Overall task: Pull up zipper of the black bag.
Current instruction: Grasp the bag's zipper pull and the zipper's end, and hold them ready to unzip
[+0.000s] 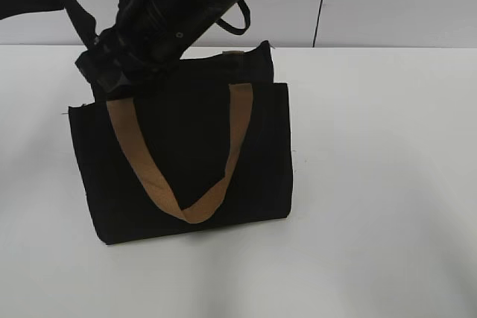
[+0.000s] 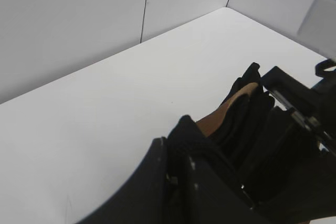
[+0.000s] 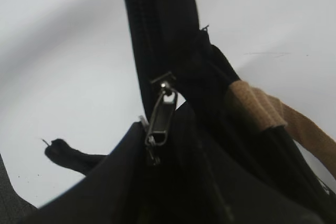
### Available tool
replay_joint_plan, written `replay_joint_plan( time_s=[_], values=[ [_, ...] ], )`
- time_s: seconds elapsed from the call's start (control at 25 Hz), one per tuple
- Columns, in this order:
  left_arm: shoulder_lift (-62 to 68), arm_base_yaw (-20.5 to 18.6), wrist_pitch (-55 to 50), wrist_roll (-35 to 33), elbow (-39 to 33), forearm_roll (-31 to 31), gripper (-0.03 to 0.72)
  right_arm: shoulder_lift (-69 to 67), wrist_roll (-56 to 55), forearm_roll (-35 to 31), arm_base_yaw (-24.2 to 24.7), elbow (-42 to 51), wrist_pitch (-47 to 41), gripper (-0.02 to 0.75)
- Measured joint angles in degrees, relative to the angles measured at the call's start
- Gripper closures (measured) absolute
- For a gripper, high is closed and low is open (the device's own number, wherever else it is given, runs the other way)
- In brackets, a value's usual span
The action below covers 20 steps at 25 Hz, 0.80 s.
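With the zipper (image 3: 160, 121) seen mid-frame not yet pinched by the right end effector, the black bag (image 1: 186, 161) steadied by the left end effector (image 2: 210, 182) whose grip cannot be told, closing on the pull tab is judged next.

Bright even light, soft shadows — close-ups blurred

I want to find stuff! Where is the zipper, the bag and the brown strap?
zipper (image 3: 160, 121): right wrist view, on the silver pull tab.
bag (image 1: 186, 154): exterior view, on the black front panel.
brown strap (image 1: 134, 143): exterior view, on its left leg.
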<state>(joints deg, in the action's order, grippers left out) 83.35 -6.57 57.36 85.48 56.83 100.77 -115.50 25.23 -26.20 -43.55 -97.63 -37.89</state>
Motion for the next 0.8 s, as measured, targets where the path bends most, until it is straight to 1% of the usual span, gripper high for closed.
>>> replay_joint_plan(
  time_s=[0.2, 0.4, 0.48, 0.64, 0.8],
  values=[
    [0.0, 0.0, 0.0, 0.0, 0.0, 0.0, 0.667, 0.3, 0.0, 0.6, 0.0, 0.0, -0.6, 0.524],
    [0.0, 0.0, 0.0, 0.0, 0.0, 0.0, 0.667, 1.9, 0.0, 3.3, 0.0, 0.0, -2.5, 0.461],
    [0.0, 0.0, 0.1, 0.0, 0.0, 0.0, 0.667, 2.3, 0.2, 3.6, 0.0, 0.0, -2.6, 0.448],
    [0.0, 0.0, 0.2, 0.0, 0.0, 0.0, 0.667, 2.4, 0.4, 3.4, 0.0, 0.0, -2.6, 0.440],
    [0.0, 0.0, 0.2, 0.0, 0.0, 0.0, 0.667, 2.3, 1.2, 1.4, -0.5, 0.0, -2.7, 0.437]
  ],
)
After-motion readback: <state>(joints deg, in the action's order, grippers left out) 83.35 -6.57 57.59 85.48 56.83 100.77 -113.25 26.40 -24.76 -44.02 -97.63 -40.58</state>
